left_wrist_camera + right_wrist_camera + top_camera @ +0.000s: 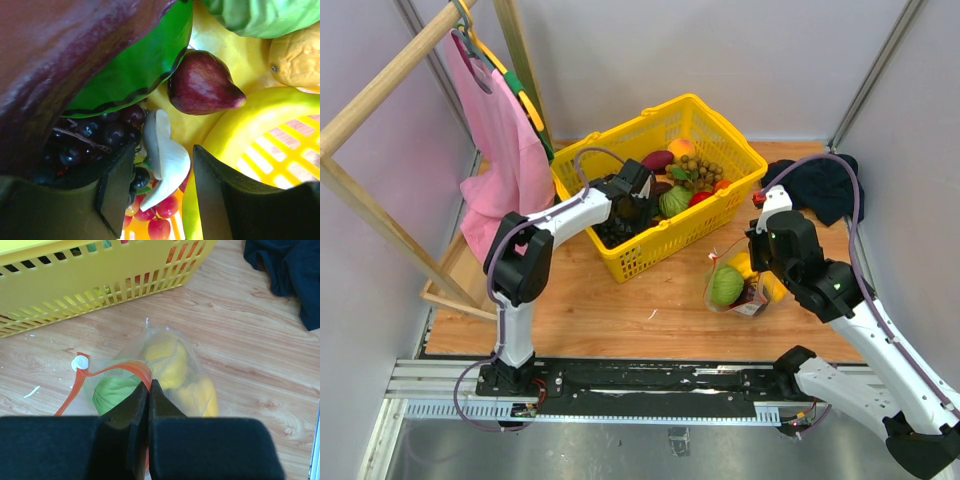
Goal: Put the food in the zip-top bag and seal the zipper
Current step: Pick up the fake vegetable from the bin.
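Sitting inside yellow lattice plastic basket [620, 262]: left gripper [162, 170], jaws partly apart | right gripper [149, 385] pinched on red-orange zipper strip [120, 367] | clear crinkly zip-top bag [150, 335], green cabbage [726, 285] inside, on wooden table [620, 310] beside basket.

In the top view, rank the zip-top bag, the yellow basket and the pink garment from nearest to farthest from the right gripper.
From the right gripper:
1. zip-top bag, right at the fingertips, pinched at its edge.
2. yellow basket, to the left and further back on the table.
3. pink garment, far left, hanging on the rack.
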Available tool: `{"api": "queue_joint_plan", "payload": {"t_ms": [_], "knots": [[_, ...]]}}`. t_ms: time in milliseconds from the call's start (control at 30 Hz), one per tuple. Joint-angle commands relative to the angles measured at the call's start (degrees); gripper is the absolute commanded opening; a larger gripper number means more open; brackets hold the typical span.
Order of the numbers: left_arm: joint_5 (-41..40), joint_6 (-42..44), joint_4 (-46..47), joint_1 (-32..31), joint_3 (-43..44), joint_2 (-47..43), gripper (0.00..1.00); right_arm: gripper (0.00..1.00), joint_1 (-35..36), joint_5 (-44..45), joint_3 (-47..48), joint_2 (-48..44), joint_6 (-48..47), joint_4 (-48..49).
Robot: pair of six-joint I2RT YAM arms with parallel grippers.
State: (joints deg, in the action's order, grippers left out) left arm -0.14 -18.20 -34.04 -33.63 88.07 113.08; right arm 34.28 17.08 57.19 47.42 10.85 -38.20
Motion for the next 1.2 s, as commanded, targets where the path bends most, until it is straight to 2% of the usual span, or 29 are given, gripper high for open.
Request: {"api": "queue_joint_plan", "payload": {"t_ms": [0, 267, 333, 400, 433, 667, 933, 1167], "knots": [[1.02, -0.27, 2.29, 0.73, -1.24, 2.10, 0.54, 0.01, -0.88, 0.19, -0.66, -0.95, 0.92, 1.43], [2.71, -0.34, 4.51, 1.19, -2.53, 3.90, 0.42, 0.01, -0.90, 0.19, -0.70, -0.92, 0.93, 1.51], [2.75, -0.21, 4.53, 1.20, -2.49, 3.63, 0.34, 0.01, -0.89, 0.22, -0.68, -0.92, 0.91, 1.46], [2.34, -0.01, 4.57, 1.20, -2.55, 2.76, 0.11, 0.01, -0.88, 0.23, -0.68, -0.99, 0.93, 1.43], [1.89, 0.02, 4.52, 1.20, -2.62, 2.08, 0.06, 0.01, -0.88, 0.16, -0.61, -0.97, 0.90, 1.48], [1.32, -0.16, 5.23, 1.20, -3.82, -4.51, 0.01, 0.01, -0.91, -0.07, -0.53, -0.84, 0.93, 1.43], [2.76, -1.08, 7.50, 1.20, -6.14, -13.10, 0.00, 0.01, -0.88, -0.35, -0.15, -0.75, 0.99, 1.38], [3.91, -1.85, 14.07, 1.14, -11.08, -23.85, 0.00, 0.01, -0.93, -0.44, 0.12, -1.07, 1.27, 1.56]]}}
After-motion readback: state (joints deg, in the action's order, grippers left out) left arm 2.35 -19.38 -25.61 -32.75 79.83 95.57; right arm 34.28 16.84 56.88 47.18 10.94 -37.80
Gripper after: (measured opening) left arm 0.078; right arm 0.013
